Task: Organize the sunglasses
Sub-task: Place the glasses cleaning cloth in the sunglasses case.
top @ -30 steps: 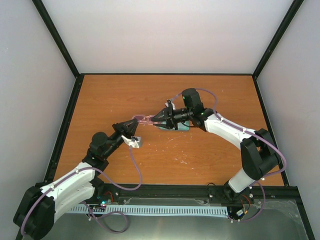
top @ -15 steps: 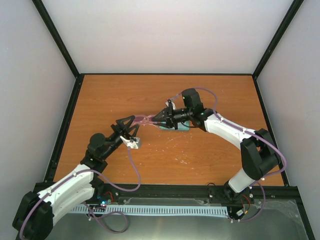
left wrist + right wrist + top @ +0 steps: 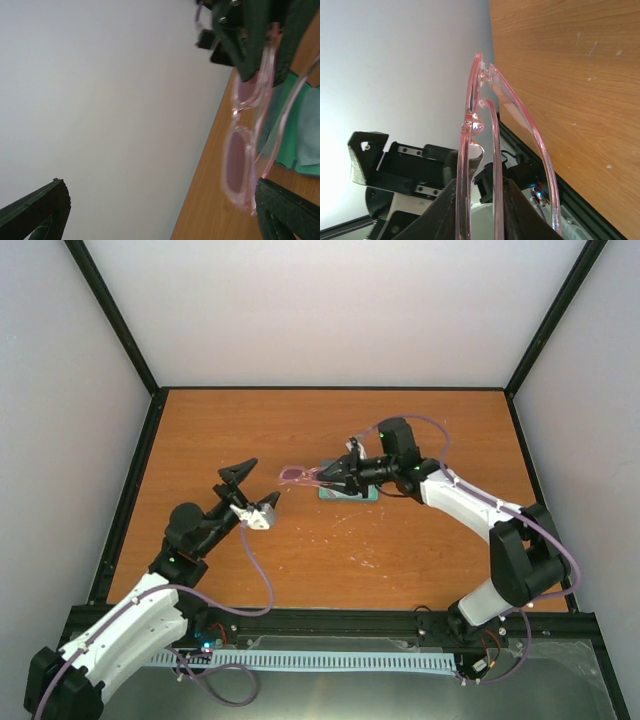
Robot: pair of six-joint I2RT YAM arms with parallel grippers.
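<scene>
The left gripper (image 3: 255, 488) has just let go. A moment ago it was pinched shut on the end of the sunglasses (image 3: 300, 476). Now it has pulled back, away from the green-blue case (image 3: 348, 492) that lies on the table (image 3: 300, 570). Its two fingers (image 3: 35, 212) stand wide apart, as wide as they go, and there is nothing between them. They touch nothing.

So the right gripper (image 3: 327, 478) now has the pink sunglasses all by itself. I think the two-arm part is done, and the right arm must do the next bit alone, maybe setting the glasses down on the case or in it. I cannot tell if the case is open.

The right gripper's fingers (image 3: 445, 210) are nearly closed. They squeeze the glasses at one end, with the thin pink frame (image 3: 470, 150) running out from between them. One side arm of the glasses looks swung out a little, not folded flat.

The sunglasses are up in the air, not on the wood. They hang just past the edge of the case, on the side where the left gripper waits. From the left gripper's own camera, the pink lenses (image 3: 240, 165) hang in front of the case (image 3: 300, 150), close to it. The left gripper is near the glasses but apart from them.
</scene>
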